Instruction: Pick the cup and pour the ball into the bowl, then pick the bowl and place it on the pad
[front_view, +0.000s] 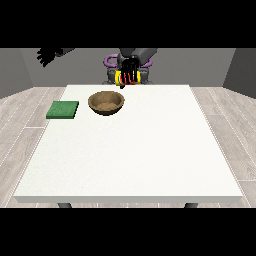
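**Cup is up, pour is the risky bit**

Going left to right: we're seeing the hand at the view's left (48, 54) hanging up off the table edge, holding nothing; how its fingers are lying, we can't tell. Well below it and a bit to the right, the green pad (63, 109) is lying flat on the white table (130, 160).

Next over, the wooden bowl (106, 103) is sitting just below and left of the hand at the view's right (130, 70), whose fingers are wrapping round the yellow cup (121, 79), lifted clear of the table.

We're not spotting the ball, presumably inside the cup. What's worrying us: the cup seems to be hovering behind the bowl's far rim, not over it, so tipping now could send the ball rolling across the table.

Around all this we're looking at pale plank flooring and grey walls.
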